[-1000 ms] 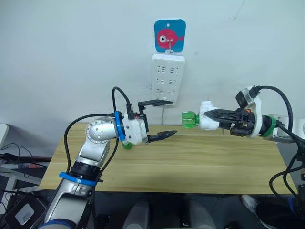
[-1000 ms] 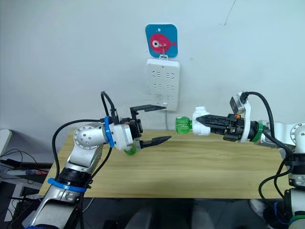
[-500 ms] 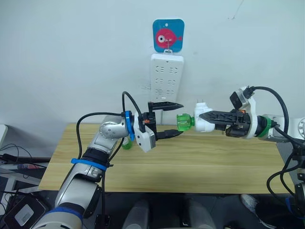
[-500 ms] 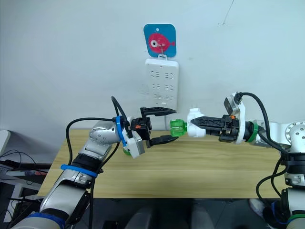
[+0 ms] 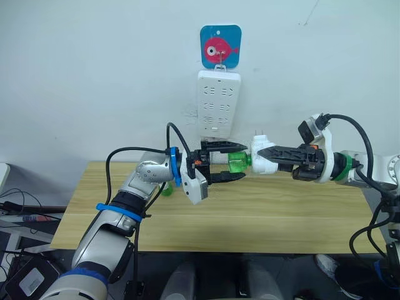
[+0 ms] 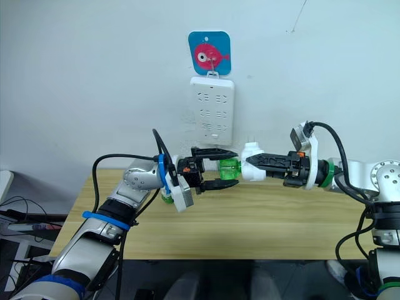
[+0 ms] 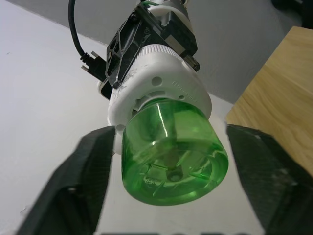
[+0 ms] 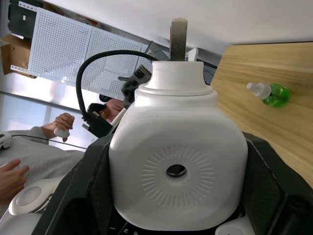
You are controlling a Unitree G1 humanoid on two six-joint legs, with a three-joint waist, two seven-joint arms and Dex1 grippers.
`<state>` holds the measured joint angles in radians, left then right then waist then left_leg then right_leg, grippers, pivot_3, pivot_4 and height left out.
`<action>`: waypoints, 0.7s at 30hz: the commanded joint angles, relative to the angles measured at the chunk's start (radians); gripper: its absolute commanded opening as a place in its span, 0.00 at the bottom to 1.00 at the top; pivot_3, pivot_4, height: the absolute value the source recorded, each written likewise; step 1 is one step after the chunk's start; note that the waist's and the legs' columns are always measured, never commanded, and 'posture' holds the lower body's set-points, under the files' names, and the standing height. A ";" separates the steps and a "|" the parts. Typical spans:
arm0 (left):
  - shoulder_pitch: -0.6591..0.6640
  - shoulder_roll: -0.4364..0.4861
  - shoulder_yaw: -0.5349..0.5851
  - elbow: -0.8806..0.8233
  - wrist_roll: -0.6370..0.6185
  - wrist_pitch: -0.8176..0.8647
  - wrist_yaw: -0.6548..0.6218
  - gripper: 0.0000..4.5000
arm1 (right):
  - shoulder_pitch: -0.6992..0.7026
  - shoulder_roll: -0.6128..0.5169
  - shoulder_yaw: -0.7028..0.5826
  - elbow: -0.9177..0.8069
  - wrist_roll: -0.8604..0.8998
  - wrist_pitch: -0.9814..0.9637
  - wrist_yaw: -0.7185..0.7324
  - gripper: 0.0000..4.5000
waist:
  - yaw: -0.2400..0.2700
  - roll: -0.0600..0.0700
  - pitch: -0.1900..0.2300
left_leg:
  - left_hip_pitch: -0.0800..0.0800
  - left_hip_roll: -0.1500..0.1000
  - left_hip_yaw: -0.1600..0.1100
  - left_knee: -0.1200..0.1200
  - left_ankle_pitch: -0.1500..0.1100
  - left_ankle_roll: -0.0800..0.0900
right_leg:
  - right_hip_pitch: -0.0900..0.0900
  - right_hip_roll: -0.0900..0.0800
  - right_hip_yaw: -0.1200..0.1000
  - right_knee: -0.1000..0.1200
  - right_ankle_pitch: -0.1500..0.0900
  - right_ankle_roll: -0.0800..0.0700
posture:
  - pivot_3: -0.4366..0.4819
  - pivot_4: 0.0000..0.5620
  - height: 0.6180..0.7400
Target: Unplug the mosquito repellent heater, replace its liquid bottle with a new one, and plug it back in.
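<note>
My right gripper (image 5: 272, 154) is shut on the white mosquito repellent heater (image 5: 261, 160) and holds it in the air, level, in front of the wall. Its liquid bottle (image 5: 235, 164), translucent green, sticks out of the heater toward my left arm. My left gripper (image 5: 229, 161) is open, one finger on each side of that bottle; the left wrist view shows a small gap between the fingers (image 7: 93, 171) and the bottle (image 7: 171, 161). The new one (image 8: 270, 94), green with a white cap, stands on the table behind my left arm (image 5: 165, 189).
A long white power strip (image 5: 219, 103) hangs on the wall under a blue fish hook (image 5: 221, 45), just above the two grippers. The wooden table (image 5: 262, 219) lies below. A person's hands (image 8: 62, 121) show in the right wrist view.
My left gripper has swung right and narrowed until its fingers flank the green bottle. My right gripper has carried the heater a little to the left, toward it.
</note>
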<state>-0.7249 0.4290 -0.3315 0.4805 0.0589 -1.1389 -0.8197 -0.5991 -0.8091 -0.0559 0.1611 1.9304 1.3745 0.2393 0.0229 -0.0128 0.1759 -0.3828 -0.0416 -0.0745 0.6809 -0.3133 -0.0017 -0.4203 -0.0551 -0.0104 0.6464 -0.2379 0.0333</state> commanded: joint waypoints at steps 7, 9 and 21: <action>0.048 0.032 -0.072 -0.166 -0.248 0.234 -0.103 0.52 | 0.011 -0.030 -0.014 -0.074 -0.006 0.015 0.066 0.67 | -0.001 0.000 0.000 | 0.000 0.000 -0.001 0.000 0.000 0.000 | 0.000 0.000 0.000 0.000 0.000 0.000 | 0.51 0.33 1.00; 0.095 0.081 -0.098 -0.397 -0.548 0.682 -0.176 0.52 | 0.021 -0.041 -0.016 -0.095 -0.047 0.031 0.101 0.67 | -0.002 0.000 0.000 | 0.000 0.000 -0.001 0.000 0.000 0.000 | 0.000 0.000 0.000 0.000 0.000 0.000 | 0.51 0.33 1.00; 0.134 0.218 0.113 -0.534 -1.505 2.119 -0.045 0.52 | 0.040 -0.059 -0.015 -0.149 -0.103 0.024 0.172 0.67 | -0.031 -0.001 0.003 | 0.001 0.000 -0.004 0.000 0.000 0.000 | 0.000 0.004 -0.002 0.002 -0.001 0.001 | 0.52 0.32 1.00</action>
<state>-0.5963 0.6515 -0.2748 -0.0513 -1.3592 0.9017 -0.8740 -0.5600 -0.8549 -0.0555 0.0367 1.8175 1.4069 0.4125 -0.0078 -0.0133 0.1790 -0.3819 -0.0414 -0.0784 0.6812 -0.3130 -0.0013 -0.4199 -0.0504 -0.0123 0.6486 -0.2384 0.0341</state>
